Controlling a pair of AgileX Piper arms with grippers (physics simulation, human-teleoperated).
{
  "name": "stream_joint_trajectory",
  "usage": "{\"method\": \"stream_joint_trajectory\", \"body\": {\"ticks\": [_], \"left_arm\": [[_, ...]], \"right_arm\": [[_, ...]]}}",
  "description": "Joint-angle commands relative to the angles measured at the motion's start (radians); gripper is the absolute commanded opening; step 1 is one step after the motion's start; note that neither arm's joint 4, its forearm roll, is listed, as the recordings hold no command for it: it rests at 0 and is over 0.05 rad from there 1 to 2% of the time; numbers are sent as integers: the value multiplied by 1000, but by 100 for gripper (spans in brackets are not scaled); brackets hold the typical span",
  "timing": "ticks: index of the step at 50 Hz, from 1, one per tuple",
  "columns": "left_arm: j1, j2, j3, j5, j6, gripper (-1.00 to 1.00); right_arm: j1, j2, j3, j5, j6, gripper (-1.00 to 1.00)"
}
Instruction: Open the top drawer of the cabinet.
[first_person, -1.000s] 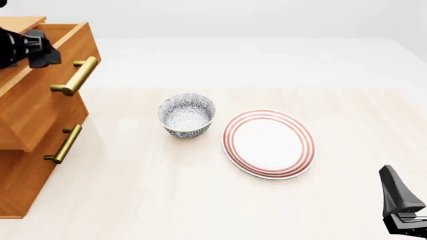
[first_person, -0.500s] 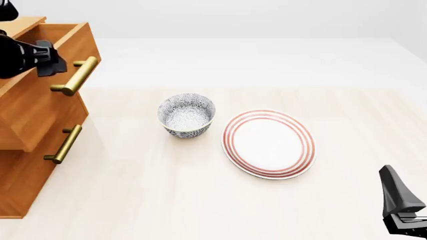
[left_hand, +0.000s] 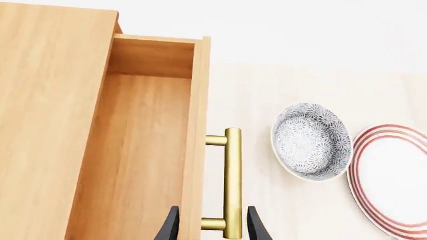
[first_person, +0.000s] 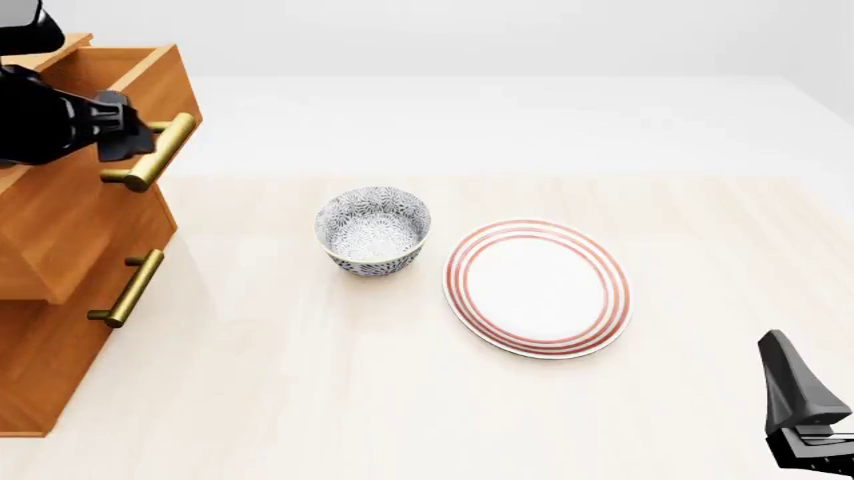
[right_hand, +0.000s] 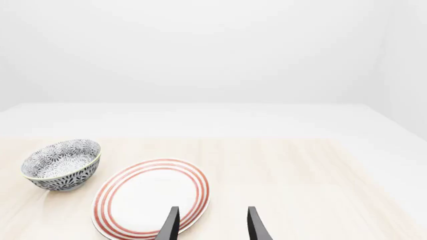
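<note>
The top drawer (first_person: 80, 190) is pulled out of the cabinet (first_person: 40, 370), which stands at the left edge of the table (first_person: 400, 400) in the front view. In the left wrist view we look into the drawer's inside (left_hand: 140, 150), and we see only bare wood there. Its brass handle (first_person: 150, 152) sticks out from the drawer front toward the middle of the table. Below it we see a second drawer's handle (first_person: 126, 288), on a front that sits further back.

Our left gripper (first_person: 127, 135) is at the top drawer's handle. In the left wrist view its two dark fingertips (left_hand: 170, 227) stand one on each side of the drawer front edge and the brass bar (left_hand: 232, 185), with a gap on both sides, so the jaws are spread apart and hold nothing.

To the right of the cabinet, apart from it, stands a bowl (first_person: 374, 230) with a dark floral pattern. Just beside the bowl lies a white plate (first_person: 537, 288) with red rings; the two are close but do not touch.

Our right gripper (right_hand: 211, 225) is low at the right near corner of the table, well apart from the cabinet. Its fingers (right_hand: 255, 225) are parted and empty, and they point toward the far side of the table, to the right of the plate (right_hand: 152, 200) and the bowl (right_hand: 61, 164).
</note>
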Motion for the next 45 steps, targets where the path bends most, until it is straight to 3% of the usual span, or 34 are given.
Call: {"method": "stream_joint_trajectory", "body": {"ticks": [1, 45], "left_arm": [[-34, -3, -3, 13, -7, 100], [-176, 18, -8, 20, -36, 100]], "right_arm": [[0, 0, 1, -1, 1, 100], [0, 0, 1, -1, 1, 100]]}}
